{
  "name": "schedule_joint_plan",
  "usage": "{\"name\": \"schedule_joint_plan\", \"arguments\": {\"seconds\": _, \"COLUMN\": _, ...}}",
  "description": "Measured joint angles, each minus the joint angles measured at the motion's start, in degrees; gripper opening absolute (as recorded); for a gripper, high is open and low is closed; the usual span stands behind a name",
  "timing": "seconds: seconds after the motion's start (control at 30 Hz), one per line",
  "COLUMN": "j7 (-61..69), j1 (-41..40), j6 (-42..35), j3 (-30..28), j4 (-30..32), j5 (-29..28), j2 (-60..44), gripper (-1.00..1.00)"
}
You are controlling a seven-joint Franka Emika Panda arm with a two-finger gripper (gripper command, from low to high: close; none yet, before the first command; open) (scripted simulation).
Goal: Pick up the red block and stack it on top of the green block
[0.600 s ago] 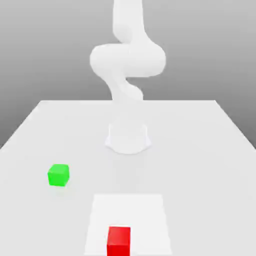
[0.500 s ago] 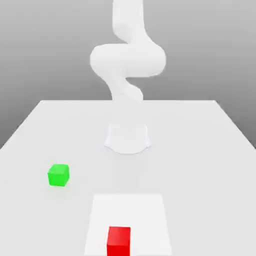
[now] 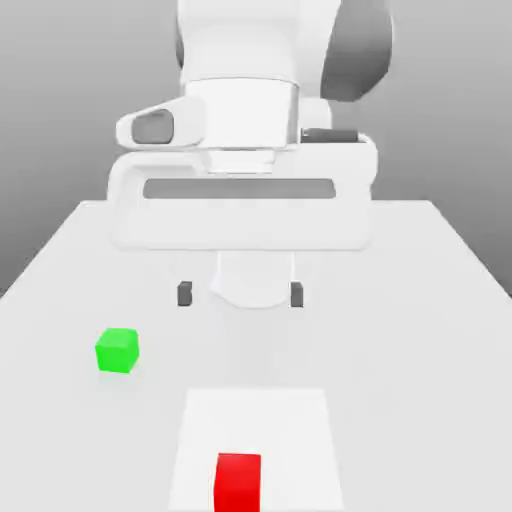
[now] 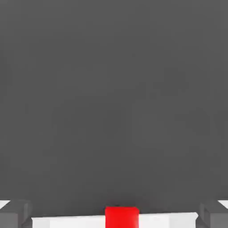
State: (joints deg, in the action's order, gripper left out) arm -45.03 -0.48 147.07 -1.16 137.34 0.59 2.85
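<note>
On the white desk (image 3: 420,300), the small matte red cube (image 3: 238,480) looks light and rigid, best pinched across two opposite flat faces by the spread, empty hand (image 3: 240,294).

One red block (image 3: 238,482) (cube), one green block (image 3: 117,351).

red block (image 3: 238,482) clipped by the exterior view's lower edge, arm's upper part cropped above

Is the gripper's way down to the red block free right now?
Probably yes. The gripper hangs open above the table, nothing sits on or beside the red block, and the green block lies well aside.
</note>
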Motion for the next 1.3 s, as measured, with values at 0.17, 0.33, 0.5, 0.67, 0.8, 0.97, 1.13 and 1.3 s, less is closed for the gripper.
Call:
{"name": "schedule_joint_plan", "arguments": {"seconds": 0.17, "j7": 0.14, "j1": -0.26, "j6": 3.69, "j3": -0.12, "j4": 1.34, "j5": 0.06, "j2": -10.38, "gripper": 0.0}}
{"name": "schedule_joint_plan", "arguments": {"seconds": 0.33, "j7": 0.4, "j1": -0.49, "j6": 9.69, "j3": -0.04, "j4": 1.34, "j5": 0.35, "j2": -20.77, "gripper": 0.0}}
{"name": "schedule_joint_plan", "arguments": {"seconds": 0.5, "j7": 0.64, "j1": -0.56, "j6": 14.02, "j3": 0.09, "j4": 0.56, "j5": 0.68, "j2": -26.04, "gripper": -1.0}}
{"name": "schedule_joint_plan", "arguments": {"seconds": 0.67, "j7": 0.58, "j1": -0.61, "j6": 13.87, "j3": 0.13, "j4": 0.59, "j5": 0.61, "j2": -25.87, "gripper": -1.0}}
{"name": "schedule_joint_plan", "arguments": {"seconds": 0.8, "j7": 0.29, "j1": -0.49, "j6": 7.95, "j3": -0.07, "j4": 1.72, "j5": 0.23, "j2": -18.81, "gripper": -1.0}}
{"name": "schedule_joint_plan", "arguments": {"seconds": 0.97, "j7": -0.13, "j1": -3.82, "j6": 5.06, "j3": -6.06, "j4": 7.57, "j5": -6.28, "j2": -9.68, "gripper": -1.0}}
{"name": "schedule_joint_plan", "arguments": {"seconds": 1.13, "j7": 0.53, "j1": -13.01, "j6": 4.12, "j3": -11.01, "j4": 14.83, "j5": -13.11, "j2": -1.01, "gripper": -1.0}}
{"name": "schedule_joint_plan", "arguments": {"seconds": 1.3, "j7": 3.51, "j1": -18.49, "j6": 3.87, "j3": -15.03, "j4": 22.36, "j5": -16.66, "j2": 6.93, "gripper": -1.0}}
